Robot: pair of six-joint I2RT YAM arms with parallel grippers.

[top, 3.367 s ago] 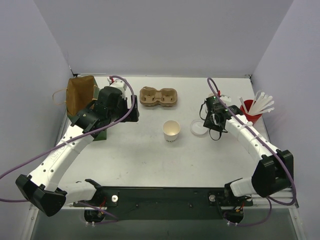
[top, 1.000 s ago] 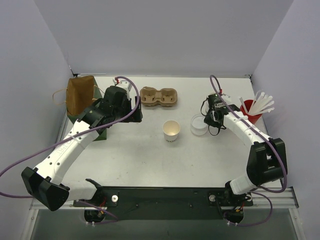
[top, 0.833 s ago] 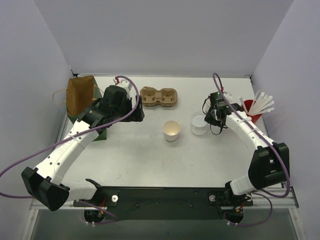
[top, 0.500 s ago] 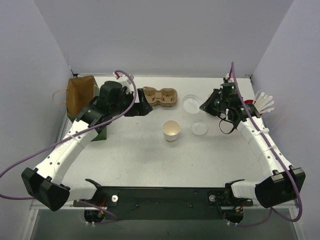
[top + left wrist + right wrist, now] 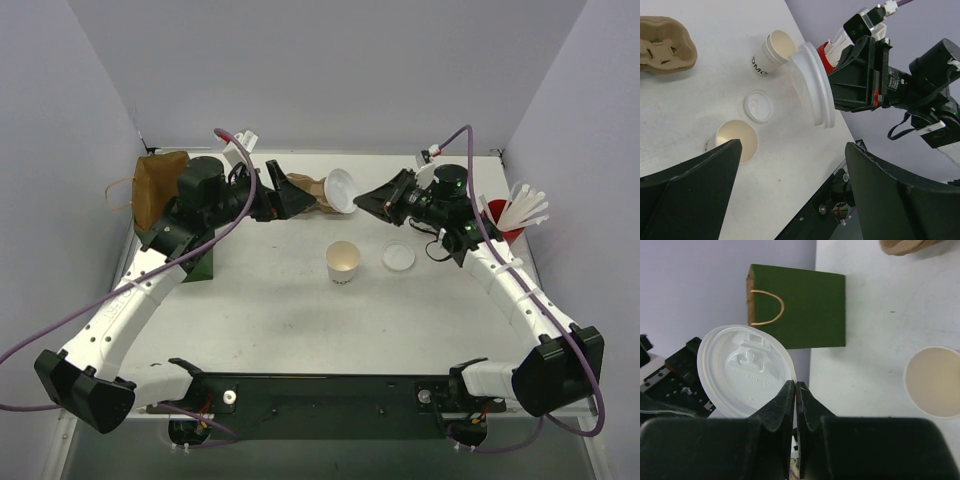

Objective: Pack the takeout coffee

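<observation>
While the right gripper (image 5: 795, 388) pinches the white lid (image 5: 742, 371) midair, the left gripper (image 5: 791, 152) gapes wide, holding nothing.

cup carrier (image 5: 308, 183) | mostly hidden | behind left end effector (image 5: 290, 198)

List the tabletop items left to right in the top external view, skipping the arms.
paper bag → cup carrier → open paper cup → flat white lid → red cup of straws

Smooth white plastic lid (image 5: 742, 370), matt paper cup (image 5: 343, 262), rough pulp carrier (image 5: 662, 45)
</observation>
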